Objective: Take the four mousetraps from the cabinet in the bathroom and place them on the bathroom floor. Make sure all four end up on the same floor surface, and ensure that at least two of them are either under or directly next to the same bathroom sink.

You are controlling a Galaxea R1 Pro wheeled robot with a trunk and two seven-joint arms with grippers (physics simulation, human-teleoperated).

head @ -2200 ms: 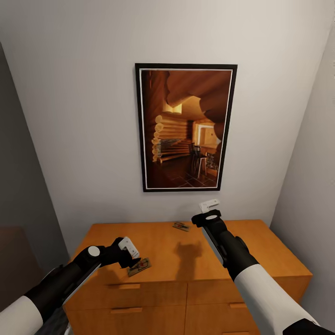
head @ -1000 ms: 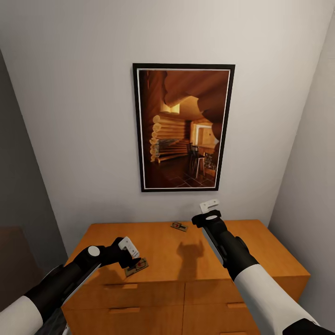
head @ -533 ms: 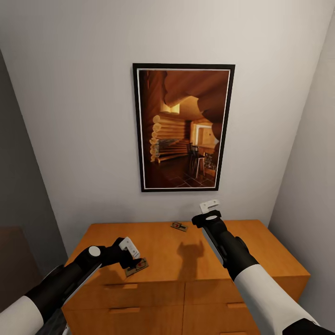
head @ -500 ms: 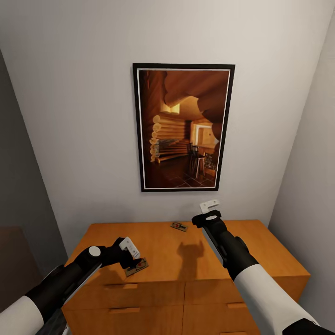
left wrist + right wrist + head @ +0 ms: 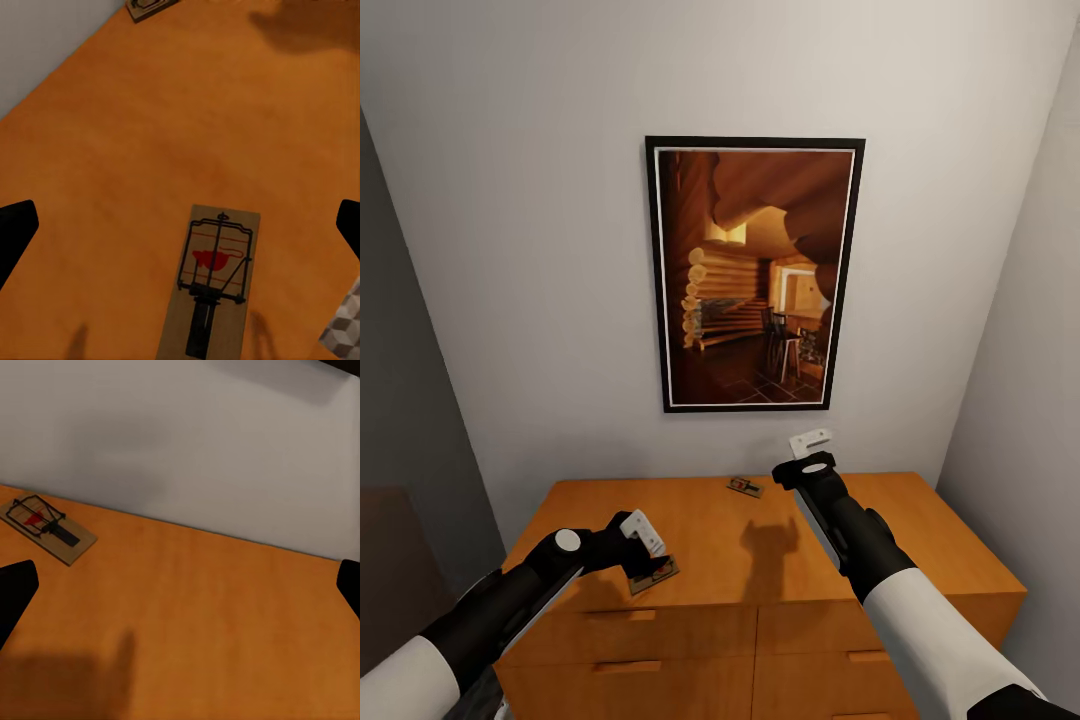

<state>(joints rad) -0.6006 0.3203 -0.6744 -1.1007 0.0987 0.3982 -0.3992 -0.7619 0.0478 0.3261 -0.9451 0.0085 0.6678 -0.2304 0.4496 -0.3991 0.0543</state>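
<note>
An orange-brown wooden cabinet [image 5: 780, 560] stands against a pale wall, with a framed picture [image 5: 755, 273] of a log cabin interior hanging above it. Two mousetraps lie on the flat cabinet top. The nearer mousetrap [image 5: 656, 574] sits close to the front edge, toward the left corner; in the left wrist view [image 5: 212, 285] it is a tan board with a black wire frame and a small red patch. The left gripper [image 5: 643, 552] hangs just above this trap, its fingers [image 5: 15, 234] spread wide to either side of it and not touching it. The second mousetrap [image 5: 744, 487] lies by the back edge, close to the wall, near the middle of the top; the right wrist view [image 5: 46, 529] shows it lying flat and at an angle to the wall. The right gripper [image 5: 811, 446] is raised above the back part of the cabinet top, just right of that trap, its fingers [image 5: 13, 592] also spread apart and holding nothing. Its shadow falls on the wood in front of it.
</note>
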